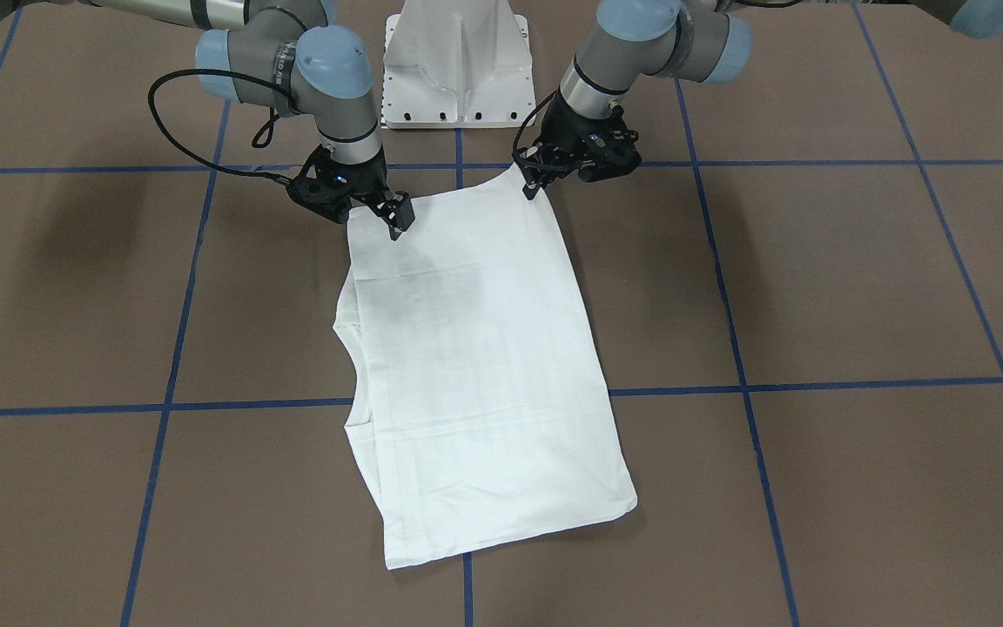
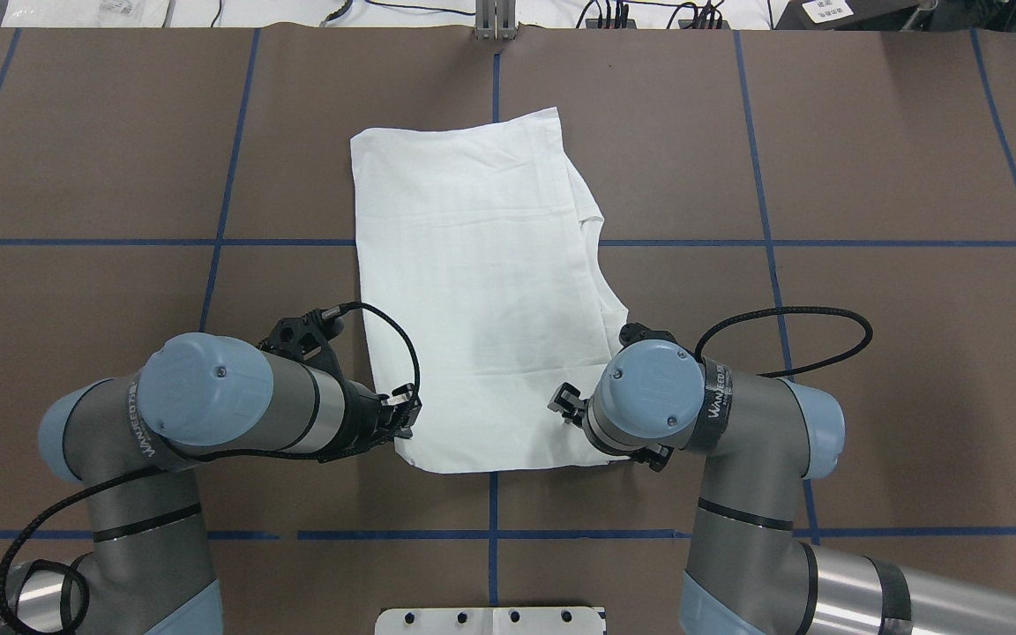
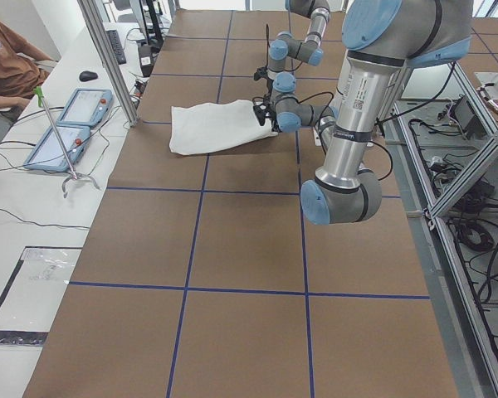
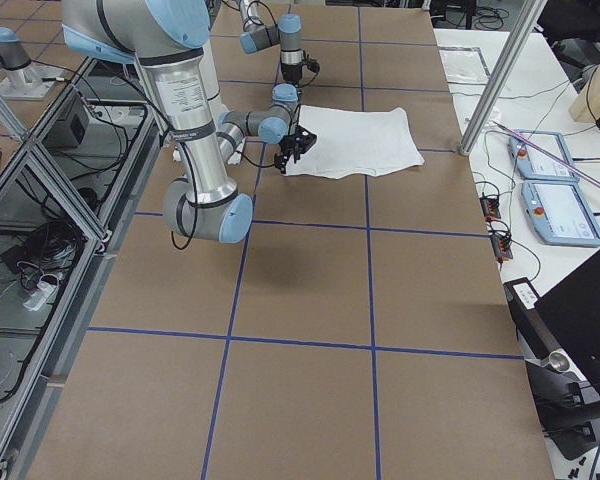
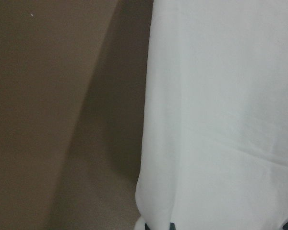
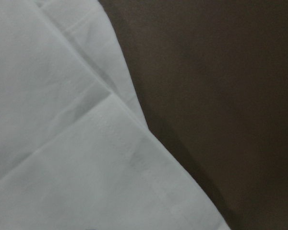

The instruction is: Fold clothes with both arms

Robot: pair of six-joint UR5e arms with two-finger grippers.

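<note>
White shirt [image 1: 475,366] stretched out ahead of the left gripper [image 1: 539,185] and right gripper [image 1: 395,219], one at each near corner, the left's pinching it and holding its corner up, the right's open

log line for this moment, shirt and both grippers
shirt: folded into long panel on table | left gripper: at one robot-side corner | right gripper: at other robot-side corner | grip: left holding its corner up, right open

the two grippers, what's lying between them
Only the white T-shirt: its robot-side edge runs from the left gripper to the right gripper, clearest in the front-facing view.
</note>
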